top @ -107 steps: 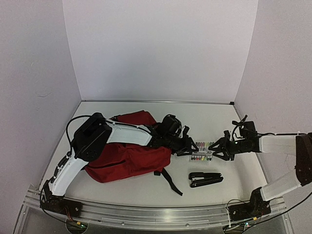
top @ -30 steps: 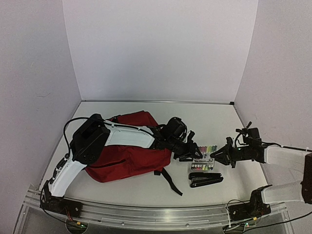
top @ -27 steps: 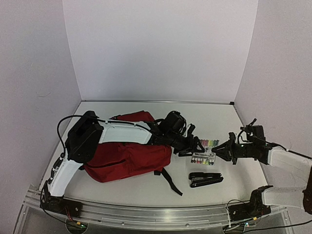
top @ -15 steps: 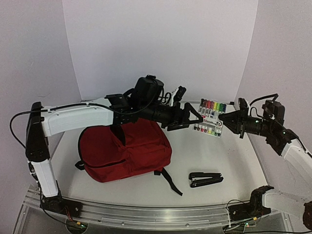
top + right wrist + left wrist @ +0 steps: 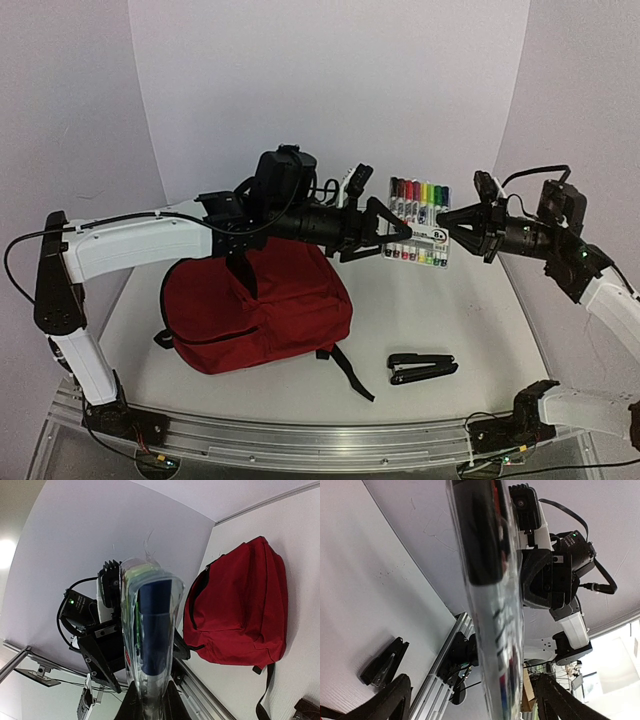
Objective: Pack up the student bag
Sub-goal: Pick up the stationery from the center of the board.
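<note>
1. Holding the marker pack (image 5: 418, 215) aloft, your right gripper (image 5: 443, 222) is clamped on its right edge.
2. Your left gripper (image 5: 393, 238) stands spread wide around the opposite edge, gripping nothing.
3. The student bag (image 5: 262, 305) lies below on the table (image 5: 470, 320), with its open mouth showing. You will likely not need to open it before the pack goes in.

honestly the only thing close to readable is a big "8" on the white label strip (image 5: 432, 236) along the bottom of the clear plastic pack of coloured markers (image 5: 418, 212), right of centre in the top view, and the rest of its print is too blurry
</note>
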Action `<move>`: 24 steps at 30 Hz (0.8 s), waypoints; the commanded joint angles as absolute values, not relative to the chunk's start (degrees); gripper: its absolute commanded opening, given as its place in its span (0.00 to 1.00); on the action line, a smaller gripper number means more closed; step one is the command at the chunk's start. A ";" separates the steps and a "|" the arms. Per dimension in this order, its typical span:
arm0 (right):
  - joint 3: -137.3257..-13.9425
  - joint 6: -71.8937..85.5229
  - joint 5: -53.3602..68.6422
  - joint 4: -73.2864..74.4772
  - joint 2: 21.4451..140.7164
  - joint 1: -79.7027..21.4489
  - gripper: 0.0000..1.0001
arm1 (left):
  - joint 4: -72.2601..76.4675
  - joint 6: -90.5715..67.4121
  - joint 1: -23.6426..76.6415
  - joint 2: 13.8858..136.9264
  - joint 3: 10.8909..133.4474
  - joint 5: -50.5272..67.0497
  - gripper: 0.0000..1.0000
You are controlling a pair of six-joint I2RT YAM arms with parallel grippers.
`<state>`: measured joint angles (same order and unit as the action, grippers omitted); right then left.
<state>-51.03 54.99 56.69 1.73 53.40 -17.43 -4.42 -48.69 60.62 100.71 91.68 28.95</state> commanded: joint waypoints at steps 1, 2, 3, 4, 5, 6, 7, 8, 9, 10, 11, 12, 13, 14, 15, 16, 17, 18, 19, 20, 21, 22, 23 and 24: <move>-52.78 55.64 57.39 -4.27 54.50 -20.63 0.00 | 2.42 -50.67 60.29 99.60 91.68 31.14 0.77; -52.70 55.50 57.11 -4.30 54.76 -21.21 0.00 | 3.12 -50.73 60.29 99.24 91.55 31.06 0.74; -52.55 55.36 56.94 -4.36 55.10 -21.66 0.00 | 3.92 -50.71 60.26 98.81 91.34 30.81 0.73; -52.46 55.20 56.68 -4.38 55.38 -22.23 0.00 | 4.53 -50.60 60.23 98.23 90.92 30.46 0.69; -52.38 55.05 56.38 -4.41 55.61 -22.82 0.00 | 5.01 -50.48 60.20 97.66 90.52 30.06 0.66; -52.31 54.94 56.05 -4.48 55.75 -23.42 0.00 | 5.13 -50.45 60.14 97.18 90.23 29.50 0.61; -52.30 54.86 55.81 -4.60 55.95 -23.84 0.00 | 5.17 -50.62 60.09 96.70 89.70 29.03 0.55; -52.31 54.81 55.64 -4.75 56.16 -24.11 0.00 | 5.38 -50.90 60.06 96.28 89.07 28.69 0.49; -52.36 54.70 55.48 -4.88 56.38 -24.43 0.00 | 5.86 -51.36 60.03 95.78 88.17 28.47 0.43; -52.38 54.60 55.28 -4.92 56.67 -24.63 0.00 | 6.69 -51.98 60.00 95.25 87.36 28.40 0.36; -52.40 54.45 55.10 -4.92 56.93 -24.83 0.00 | 7.68 -52.66 59.89 94.73 86.16 28.25 0.29; -52.39 54.27 54.83 -4.87 57.09 -24.99 0.00 | 8.62 -53.47 59.71 94.18 84.84 28.13 0.23; -52.35 54.04 54.52 -4.84 57.33 -25.20 0.00 | 9.38 -54.13 59.51 93.57 83.56 27.95 0.17; -52.32 53.77 53.97 -4.84 57.58 -25.41 0.02 | 9.75 -54.61 59.21 92.94 82.36 27.69 0.11; -52.33 53.48 53.24 -4.81 57.77 -25.62 0.07 | 9.81 -55.01 58.87 92.36 81.33 27.34 0.06; -52.43 53.17 52.31 -4.76 57.93 -25.88 0.16 | 9.48 -55.25 58.53 91.79 80.52 26.97 0.02; -52.63 52.79 51.19 -4.66 58.10 -26.26 0.26 | 8.80 -55.26 58.17 91.19 79.78 26.72 0.00; -52.97 52.18 49.85 -4.28 58.22 -26.74 0.33 | 7.98 -55.11 57.75 90.37 79.14 26.45 0.00; -53.40 51.42 48.29 -3.75 58.37 -27.19 0.40 | 6.95 -54.84 57.24 89.38 78.63 26.16 0.00; -53.93 50.66 46.47 -3.06 58.57 -27.67 0.42 | 5.57 -54.35 56.65 88.35 78.24 25.95 0.00; -54.86 49.68 44.62 -1.81 58.91 -28.30 0.45 | 3.86 -53.71 56.07 87.23 77.94 25.50 0.00; -55.76 48.33 42.40 0.15 59.40 -29.10 0.50 | 2.10 -53.02 55.42 85.93 77.73 24.83 0.00; -56.68 46.83 39.96 2.44 60.04 -30.11 0.56 | -0.90 -52.01 54.75 84.40 77.55 23.99 0.00; -57.78 45.43 37.43 4.47 60.85 -31.25 0.60 | -3.30 -51.26 54.07 82.69 77.11 23.16 0.00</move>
